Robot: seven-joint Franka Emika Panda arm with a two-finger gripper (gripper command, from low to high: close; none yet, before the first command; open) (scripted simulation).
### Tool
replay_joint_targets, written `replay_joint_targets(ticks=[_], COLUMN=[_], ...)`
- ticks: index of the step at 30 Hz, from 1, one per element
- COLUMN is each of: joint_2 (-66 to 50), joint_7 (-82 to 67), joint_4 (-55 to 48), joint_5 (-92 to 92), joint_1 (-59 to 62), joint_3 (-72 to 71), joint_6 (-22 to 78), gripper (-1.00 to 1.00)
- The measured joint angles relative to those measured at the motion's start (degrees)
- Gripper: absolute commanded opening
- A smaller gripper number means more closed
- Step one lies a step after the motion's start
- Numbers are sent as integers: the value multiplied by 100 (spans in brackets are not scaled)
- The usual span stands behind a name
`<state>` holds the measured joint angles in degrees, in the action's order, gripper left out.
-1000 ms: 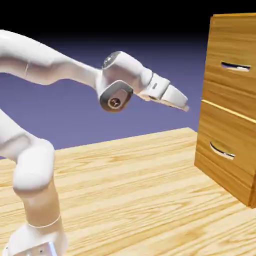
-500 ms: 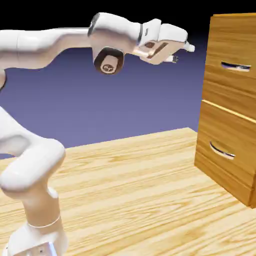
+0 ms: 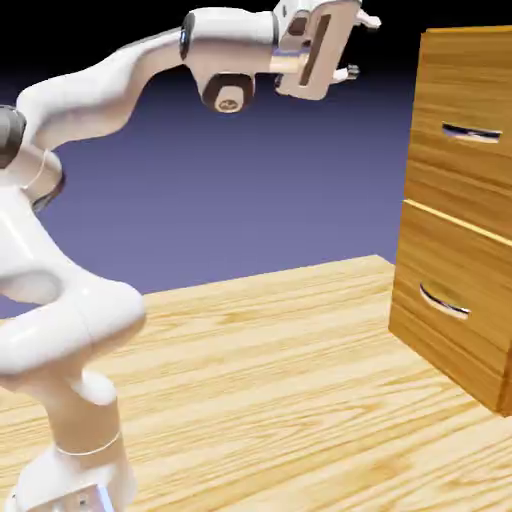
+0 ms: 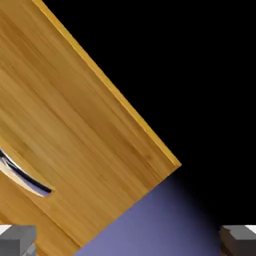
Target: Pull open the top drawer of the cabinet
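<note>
My pincer (image 3: pixel 360 45) sits at the top of the exterior frame, a bit right of centre, raised high over the table (image 3: pixel 260 370). Fingers spread wide, one tip near the top edge and the other below it, nothing between them, touching nothing. In the hand view my two grey fingertips (image 4: pixel 17 240) show only in the bottom left and bottom right corners, far apart, with empty blue backdrop between them. So: wide open, holding nothing.

The cabinet (image 3: pixel 465 80) fills the right edge of the exterior frame, standing on the table, orange-brown wood. The top drawer (image 3: pixel 470 90) is in the upper right, flush with the cabinet front, with its thin dark handle (image 3: pixel 470 132) at right, below the level of my pincer. There is a clear gap of backdrop between pincer and cabinet; no contact. The lower drawer (image 3: pixel 445 290) sits beneath at right centre, also flush, with its curved silver handle (image 3: pixel 443 301).

In the hand view the wood panel (image 4: pixel 75 125) tilts across the left half of the frame, its corner at centre right. A short stretch of the handle (image 4: pixel 22 177) shows at the left edge, lower half, well apart from both fingertips. The upper right is black.

My arm (image 3: pixel 90 90) arcs from the lower left up across the upper left of the exterior frame.
</note>
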<state>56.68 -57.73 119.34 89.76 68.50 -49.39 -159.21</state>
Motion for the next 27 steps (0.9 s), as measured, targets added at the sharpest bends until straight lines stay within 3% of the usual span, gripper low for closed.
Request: replay_joint_targets(ticks=[22, 27], joint_2=[1314, 1406], joint_7=[-5482, -5400], joint_4=[-2279, -2971], joint_5=[4912, 4977], joint_1=[3786, 4381], joint_3=[-2702, -2949], joint_6=[810, 687], gripper=[0, 0])
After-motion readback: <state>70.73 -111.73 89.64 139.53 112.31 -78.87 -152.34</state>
